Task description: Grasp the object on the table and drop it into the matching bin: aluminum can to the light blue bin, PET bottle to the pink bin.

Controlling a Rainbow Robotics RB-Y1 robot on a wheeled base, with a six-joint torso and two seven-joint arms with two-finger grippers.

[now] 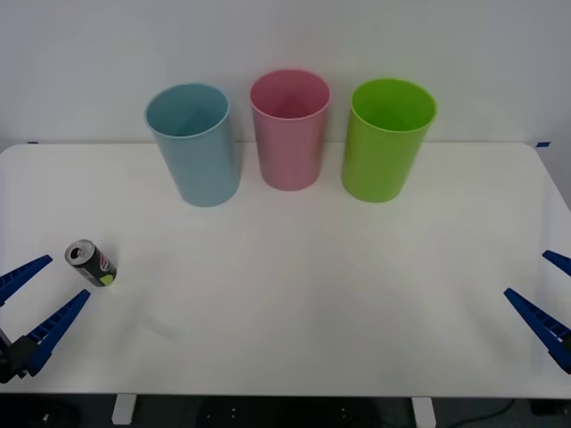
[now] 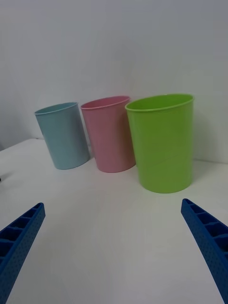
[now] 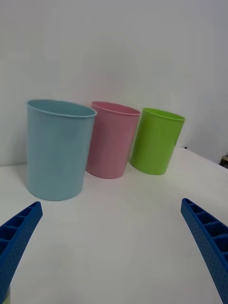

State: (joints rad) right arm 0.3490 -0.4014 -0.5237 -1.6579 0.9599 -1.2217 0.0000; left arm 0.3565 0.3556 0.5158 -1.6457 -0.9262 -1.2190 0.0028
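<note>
aluminum can (image 1: 92, 262) standing upright on tabletop (image 1: 294, 303) near left edge, just beside left hand (image 1: 34, 300) | left hand spread, low | right hand (image 1: 546, 299) spread, far right edge | light blue bin (image 1: 194, 143), pink bin (image 1: 289, 127), lime green bin (image 1: 385, 138) upright in back row

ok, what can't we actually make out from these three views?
- Aluminum can, front view: too small to read its label.
- Bottoms of the light blue bin, pink bin and lime green bin: hidden by their own walls.
- Left gripper and right gripper, front view: partly cut off by the edges.
</note>
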